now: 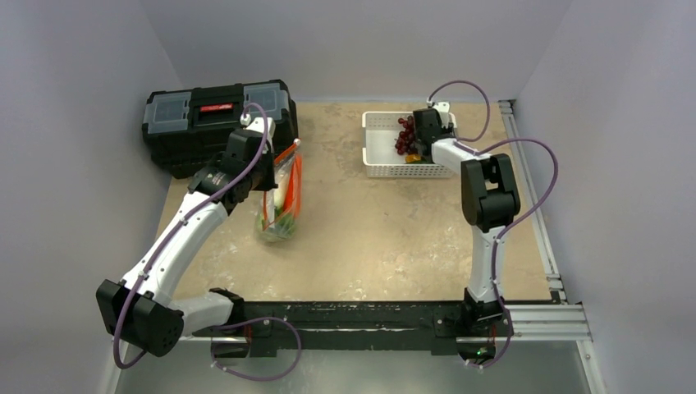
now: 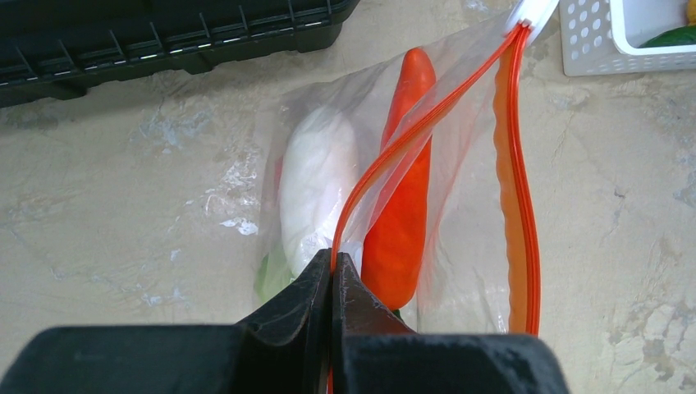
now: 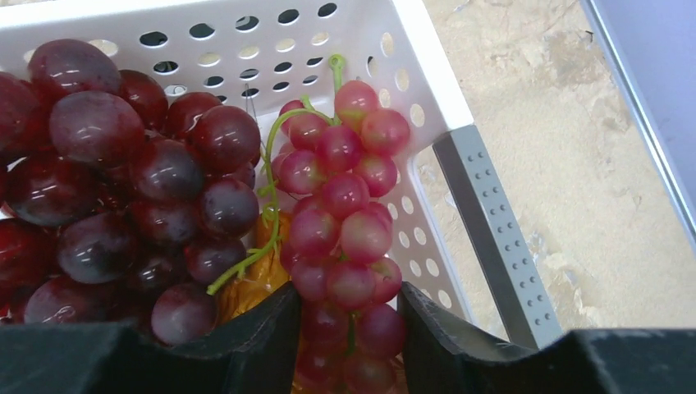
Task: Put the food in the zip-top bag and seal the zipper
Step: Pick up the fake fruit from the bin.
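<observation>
While the top view shows the clear zip-top bag point(image 1: 281, 209) beside the black toolbox point(image 1: 217, 123), the right gripper point(image 1: 423, 131) dips into the white basket point(image 1: 386, 160). From the left wrist, the left gripper point(image 2: 332, 275) pinches one lip of the orange-red zipper point(image 2: 427, 115); a glossy carrot point(image 2: 402, 205) and a smooth white bulb point(image 2: 316, 189) lie inside. At the right wrist, the jaws flank the lighter grape bunch point(image 3: 345, 222), though whether they grip it is unclear. Best to squeeze the knobbly cluster, not its thin stem.
</observation>
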Action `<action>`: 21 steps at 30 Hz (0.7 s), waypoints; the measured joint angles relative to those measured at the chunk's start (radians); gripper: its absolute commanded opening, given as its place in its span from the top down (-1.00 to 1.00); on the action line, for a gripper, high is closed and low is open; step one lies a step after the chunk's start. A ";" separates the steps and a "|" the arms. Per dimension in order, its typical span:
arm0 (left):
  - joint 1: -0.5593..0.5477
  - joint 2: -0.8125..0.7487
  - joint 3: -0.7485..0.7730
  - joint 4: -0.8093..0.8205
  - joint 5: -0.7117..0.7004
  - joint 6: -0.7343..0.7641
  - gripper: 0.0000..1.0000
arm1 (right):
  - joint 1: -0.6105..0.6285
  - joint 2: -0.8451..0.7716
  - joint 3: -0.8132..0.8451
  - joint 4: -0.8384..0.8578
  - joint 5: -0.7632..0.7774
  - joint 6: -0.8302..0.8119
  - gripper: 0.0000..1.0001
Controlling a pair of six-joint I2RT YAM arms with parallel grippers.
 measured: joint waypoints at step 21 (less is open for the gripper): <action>0.000 0.000 0.000 -0.003 0.000 0.000 1.00 | 0.000 -0.460 -0.023 -0.069 -0.282 0.072 1.00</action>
